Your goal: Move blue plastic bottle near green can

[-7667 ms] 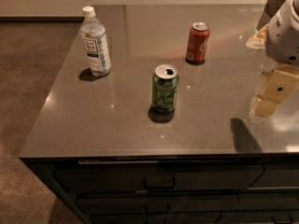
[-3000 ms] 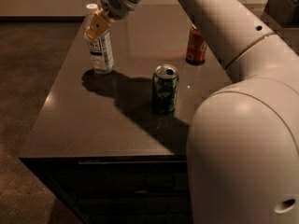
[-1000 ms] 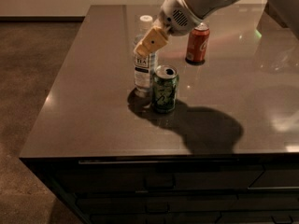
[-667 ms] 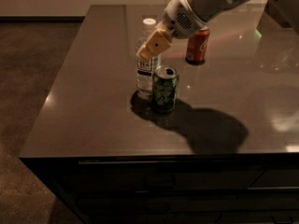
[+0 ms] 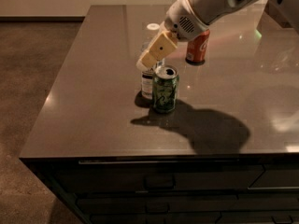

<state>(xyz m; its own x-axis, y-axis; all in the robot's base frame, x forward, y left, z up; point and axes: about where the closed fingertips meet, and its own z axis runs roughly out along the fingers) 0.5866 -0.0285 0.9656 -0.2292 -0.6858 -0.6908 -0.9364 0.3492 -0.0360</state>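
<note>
Just beside green can, blocky end effector grips clear blue plastic bottle.

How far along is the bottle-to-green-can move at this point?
Done, it seems: the blue plastic bottle stands upright on the counter, right beside the green can and just behind it. In hand: the gripper is at the bottle's upper part. Left: drawing the arm clear of the bottle.

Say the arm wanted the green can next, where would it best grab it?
Probably mid-body on the green can, which stands upright and round, coming from the near side: the blue plastic bottle stands close at its far left, and the gripper is at that bottle's upper part.
</note>
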